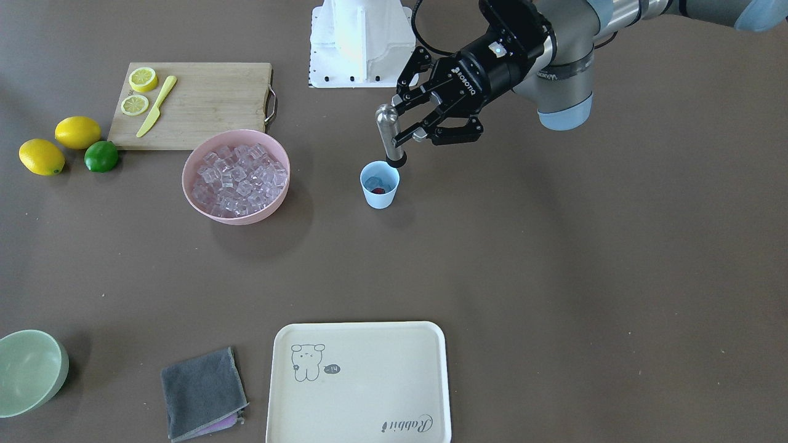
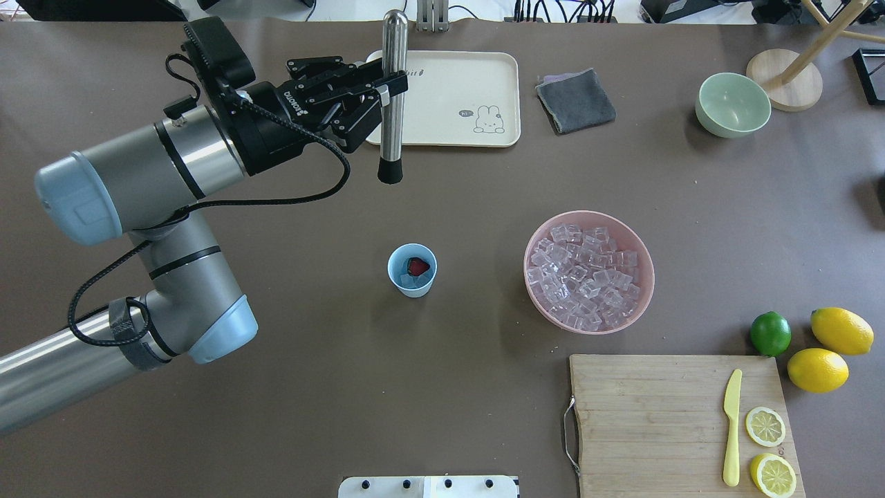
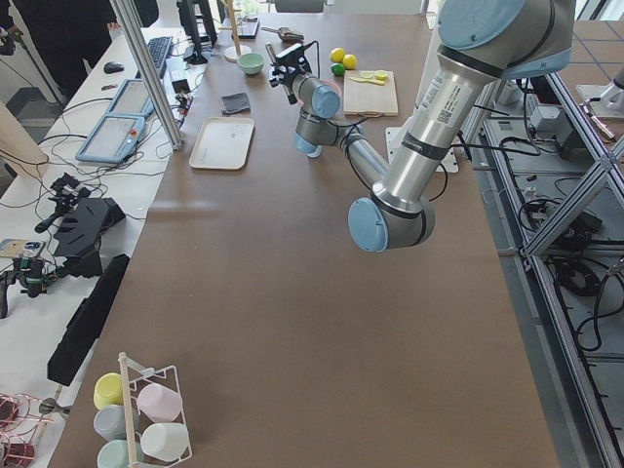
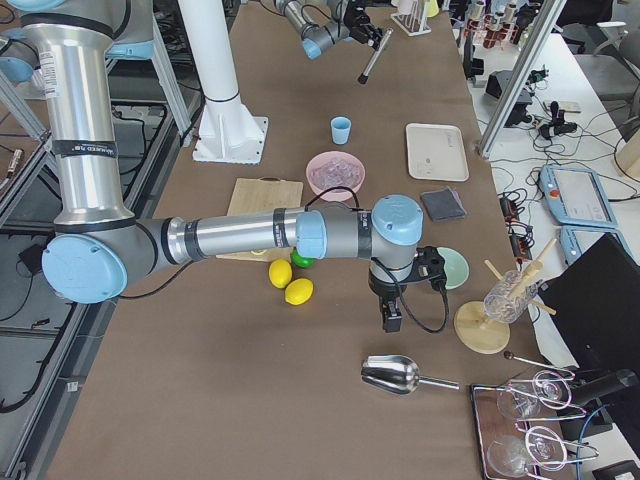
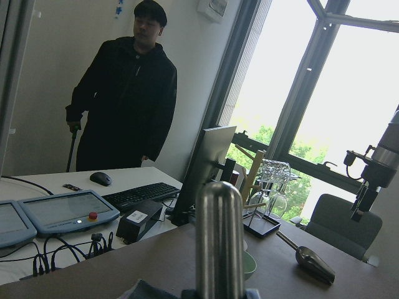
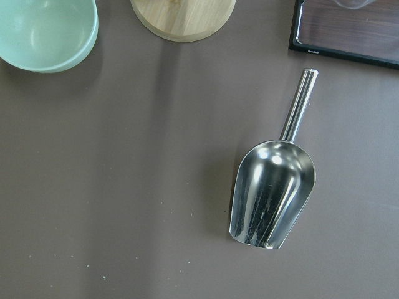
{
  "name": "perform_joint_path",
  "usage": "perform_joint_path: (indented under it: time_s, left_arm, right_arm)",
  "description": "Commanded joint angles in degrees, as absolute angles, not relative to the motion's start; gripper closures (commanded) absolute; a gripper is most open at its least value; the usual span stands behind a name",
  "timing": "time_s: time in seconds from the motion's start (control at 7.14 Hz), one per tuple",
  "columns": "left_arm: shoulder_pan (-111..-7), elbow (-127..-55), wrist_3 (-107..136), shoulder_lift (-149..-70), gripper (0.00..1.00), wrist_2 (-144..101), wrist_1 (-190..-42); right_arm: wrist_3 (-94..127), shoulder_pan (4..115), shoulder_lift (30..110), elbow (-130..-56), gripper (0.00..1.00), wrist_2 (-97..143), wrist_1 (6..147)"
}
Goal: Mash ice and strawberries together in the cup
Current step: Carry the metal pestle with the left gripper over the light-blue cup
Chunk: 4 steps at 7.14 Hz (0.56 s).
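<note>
While the cup [image 1: 379, 198] is sitting alone toward the middle of the worktop [image 2: 290, 228], somewhat nearer the robot's edge than the far one, the left hand [image 2: 379, 88] is pinching a steel muddler [image 2: 392, 142] around its shaft, with the black tip pointing down. The strawberry [image 2: 417, 266] and a little ice [image 1: 373, 182] are lying inside the cup, not yet crushed as far as I can judge.

The muddler is hanging high in the air. The two table views are placing its tip on opposite sides of the cup, so I am judging it to be roughly above the mouth and well clear of the rim, its long axis close to upright. The coming move is therefore looking like a straight descent along that axis, tip centred in the small mouth. With the cup light and unheld, an off-centre push is risking a tip-over.

Room is plentiful: the pink bowl [image 2: 528, 271] is standing apart on the cup's right, and the tray [image 2: 442, 104] is lying at the far edge. The right hand [image 4: 389, 326] is hovering over a scoop [image 6: 271, 193] near the worktop's right end, well away; whether it is spread or pressed together I cannot tell.
</note>
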<state>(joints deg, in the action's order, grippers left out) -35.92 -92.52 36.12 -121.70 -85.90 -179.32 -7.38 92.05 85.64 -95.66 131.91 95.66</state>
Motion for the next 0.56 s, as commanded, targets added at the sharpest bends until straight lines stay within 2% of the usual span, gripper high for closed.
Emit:
perform_joint_path:
  time_s: [0.0,0.28,0.42]
  left_arm:
    - [-31.6,-84.9,34.9,-121.9,1.0,-79.5,-190.6]
    - [-30.2,-82.5,29.8,-120.6,1.0,-78.6,-191.8]
    - [-26.2,-81.7,27.4,-120.8,1.0,-75.7,-194.4]
  right_arm:
    - [-7.4,92.1,85.6,-95.9,0.0,131.8,95.6]
    - [-7.5,92.1,85.5,-95.8,0.0,131.7,95.6]
    - [-7.5,92.1,85.5,-95.8,0.0,131.7,95.5]
